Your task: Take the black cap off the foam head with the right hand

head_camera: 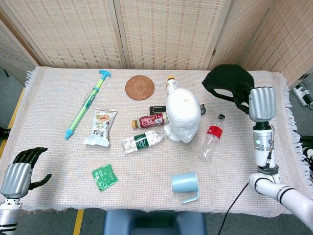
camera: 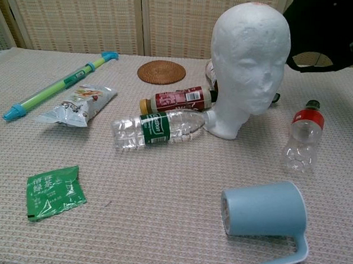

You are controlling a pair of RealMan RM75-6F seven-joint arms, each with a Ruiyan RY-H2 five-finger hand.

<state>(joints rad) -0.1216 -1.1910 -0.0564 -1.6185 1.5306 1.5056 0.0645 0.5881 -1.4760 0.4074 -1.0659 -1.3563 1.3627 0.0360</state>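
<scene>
- Right hand (head_camera: 262,104) raised to the right of the foam head (head_camera: 183,115), fingers closed on the black cap (head_camera: 228,82); cap clear of the head, in the air.
- Foam head bare, upright on the bench (head_camera: 58,156).
- Left hand (head_camera: 19,171) far from the head at the bench's near-left corner, fingers curled, nothing in it.
- Clear water bottle (head_camera: 142,141) lies touching the head's base; red-labelled bottle (head_camera: 211,138) just right of the head; blue mug (head_camera: 185,184) on its side nearer than the head.
</scene>
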